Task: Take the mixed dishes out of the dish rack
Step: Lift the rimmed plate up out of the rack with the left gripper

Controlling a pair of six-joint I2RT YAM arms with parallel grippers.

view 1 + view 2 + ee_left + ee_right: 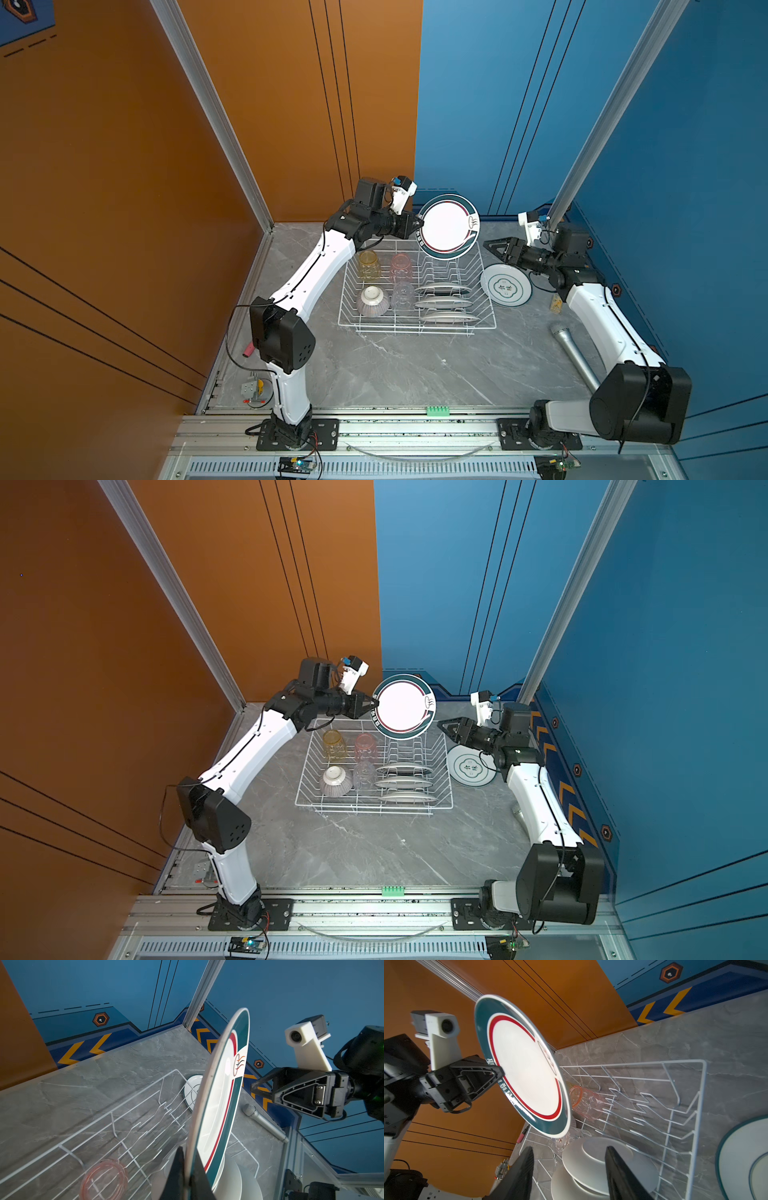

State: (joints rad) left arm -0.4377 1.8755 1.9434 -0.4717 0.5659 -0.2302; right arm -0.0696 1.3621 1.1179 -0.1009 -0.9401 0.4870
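Holding lifted plate [449, 226] on edge above far end of dish rack [386, 326], we had left gripper [417, 224] pinched tight on its rim. Right gripper [490, 246] hovered just right of rack, jaws roughly half apart, empty. Unloaded plate [505, 286] lay flat on table [415, 374] right of rack. Inside rack: three slotted plates [442, 289], yellow tumbler [368, 264], pink tumbler [401, 268], clear tumbler [402, 296], bowl [372, 301]. We judged task barely begun.

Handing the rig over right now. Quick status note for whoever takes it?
Left hand: shut on the rim of the teal-rimmed plate, held above the far end of the dish rack.
Right hand: open, empty, near that plate.
Done: quatrefoil-print plate flat on the table, right of the rack.
To do: three slotted plates, yellow tumbler, pink tumbler, clear tumbler, upside-down striped bowl.
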